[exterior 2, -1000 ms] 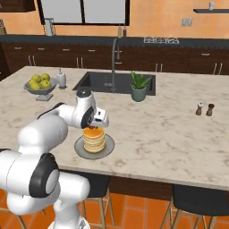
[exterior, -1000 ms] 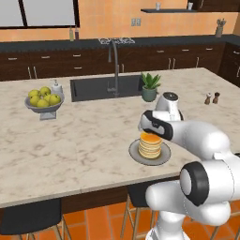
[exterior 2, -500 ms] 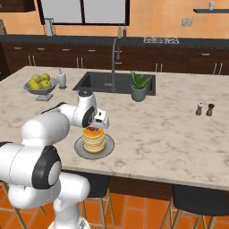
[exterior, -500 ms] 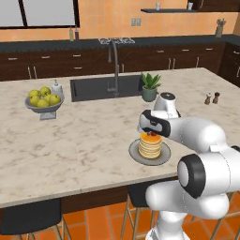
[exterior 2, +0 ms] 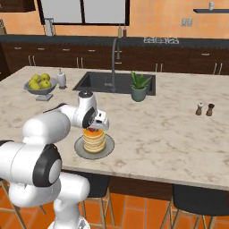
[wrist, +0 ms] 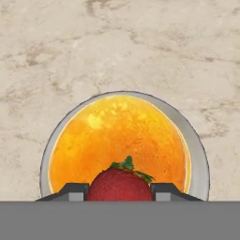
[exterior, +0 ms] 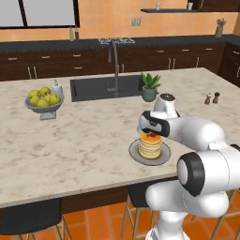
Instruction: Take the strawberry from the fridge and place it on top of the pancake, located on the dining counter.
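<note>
The pancake (exterior: pixel 150 146) is a golden stack with orange topping on a round grey plate (exterior: pixel 136 155), on the beige marble dining counter (exterior: pixel 84 140). My gripper (exterior: pixel 151 133) hangs just above the stack, pointing down. In the hand view the dark-red strawberry (wrist: pixel 119 185) with its green leaves sits between my two fingertips (wrist: pixel 72 192), right over the orange top of the pancake (wrist: pixel 117 136). The gripper (wrist: pixel 119 193) is shut on the strawberry. From the right base view the strawberry (exterior 2: pixel 92 130) shows as a red speck under the hand, over the pancake (exterior 2: pixel 94 141).
A grey bowl of yellow-green apples (exterior: pixel 43 99) stands at the counter's left, beside a small white bottle (exterior: pixel 56 86). A sink with a tall faucet (exterior: pixel 114 61) and a potted plant (exterior: pixel 150 87) lie behind the plate. Two shakers (exterior: pixel 212 98) stand far right.
My hand with the strawberry has sunk a little toward the top of the pancake. The plate, bowl and plant stay where they were.
</note>
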Tool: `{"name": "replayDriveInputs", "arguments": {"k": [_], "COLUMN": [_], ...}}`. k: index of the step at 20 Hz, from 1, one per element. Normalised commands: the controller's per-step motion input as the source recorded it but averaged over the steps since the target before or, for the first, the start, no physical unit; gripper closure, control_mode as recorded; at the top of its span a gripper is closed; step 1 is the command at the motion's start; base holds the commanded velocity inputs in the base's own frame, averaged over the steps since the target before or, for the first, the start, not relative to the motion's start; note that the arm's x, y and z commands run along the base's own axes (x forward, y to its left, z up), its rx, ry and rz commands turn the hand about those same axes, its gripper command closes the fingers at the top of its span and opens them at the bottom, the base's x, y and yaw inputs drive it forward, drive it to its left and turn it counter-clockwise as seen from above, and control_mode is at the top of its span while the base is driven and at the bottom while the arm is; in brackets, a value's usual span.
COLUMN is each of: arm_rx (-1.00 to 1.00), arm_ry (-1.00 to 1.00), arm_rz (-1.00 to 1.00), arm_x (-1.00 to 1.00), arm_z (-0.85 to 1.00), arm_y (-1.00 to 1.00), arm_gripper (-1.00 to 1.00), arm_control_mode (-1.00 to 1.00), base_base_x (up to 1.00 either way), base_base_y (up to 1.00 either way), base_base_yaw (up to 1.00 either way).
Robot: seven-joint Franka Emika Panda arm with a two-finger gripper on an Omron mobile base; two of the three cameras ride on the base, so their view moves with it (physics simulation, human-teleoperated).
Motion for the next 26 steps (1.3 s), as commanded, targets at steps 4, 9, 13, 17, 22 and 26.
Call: {"name": "replayDriveInputs", "arguments": {"k": [4, 9, 13, 17, 22, 26], "arm_rx": [0.0, 0.0, 0.0, 0.0, 0.0, 0.0], "arm_ry": [0.0, 0.0, 0.0, 0.03, 0.0, -0.01], "arm_rz": [0.0, 0.0, 0.0, 0.0, 0.0, 0.0], "arm_x": [0.0, 0.0, 0.0, 0.0, -0.01, -0.13], "arm_z": [-0.13, -0.13, -0.09, -0.18, 0.0, 0.0], "arm_y": [0.0, 0.0, 0.0, 0.1, 0.01, 0.0], "arm_gripper": [1.0, 1.0, 1.0, -1.0, -1.0, -1.0], "arm_control_mode": [-1.0, -1.0, -1.0, -1.0, -1.0, -1.0], "base_base_x": [0.0, 0.0, 0.0, 0.0, 0.0, 0.0], "base_base_y": [0.0, 0.0, 0.0, 0.0, 0.0, 0.0], "base_base_yaw": [0.0, 0.0, 0.0, 0.0, 0.0, 0.0]}}
